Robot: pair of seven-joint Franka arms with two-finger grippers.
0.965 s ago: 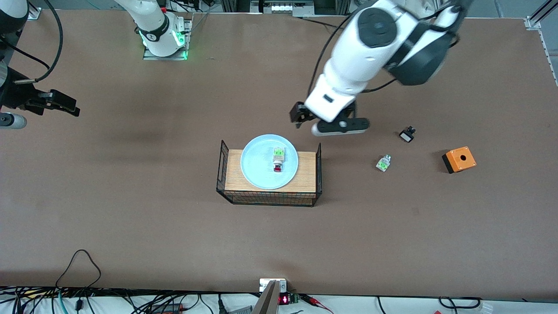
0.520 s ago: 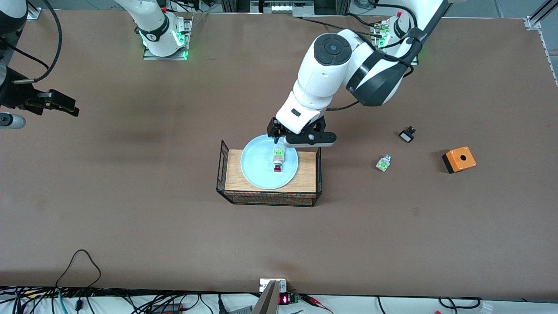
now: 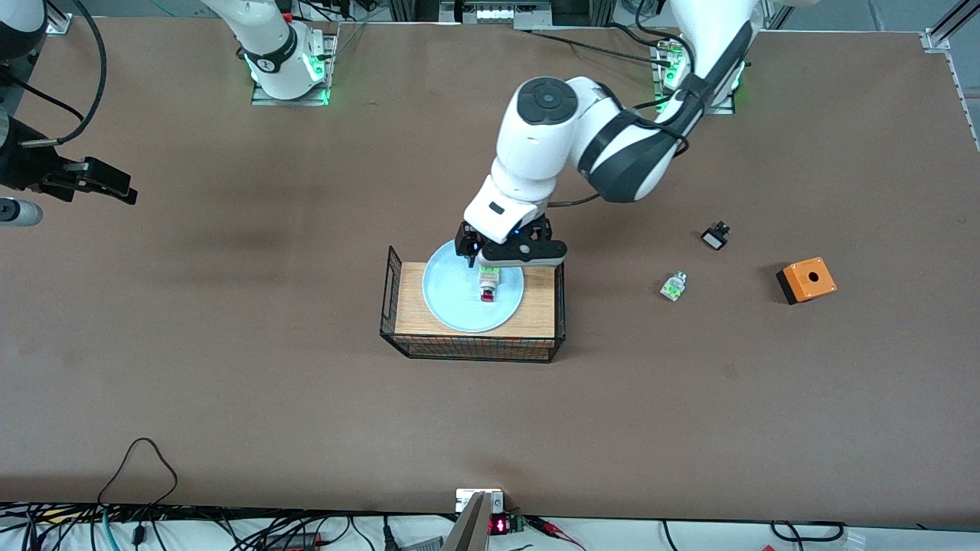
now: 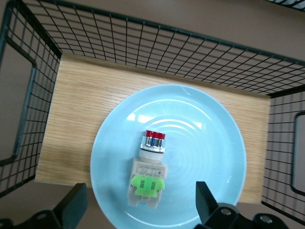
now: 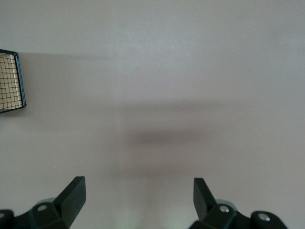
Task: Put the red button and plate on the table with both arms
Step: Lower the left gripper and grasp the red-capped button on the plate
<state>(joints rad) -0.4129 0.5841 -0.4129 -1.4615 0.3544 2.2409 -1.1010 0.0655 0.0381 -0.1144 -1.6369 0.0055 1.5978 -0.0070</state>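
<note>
Left gripper (image 3: 490, 262) now sits over the red button (image 3: 488, 281), fingers (image 4: 71, 205) spread wide either side of it, button lying on the plate (image 3: 452, 295) atop the wire stand (image 3: 472, 348), its label print unreadable; right gripper (image 3: 115, 184) waits wide open over bare table (image 3: 230, 383).
</note>
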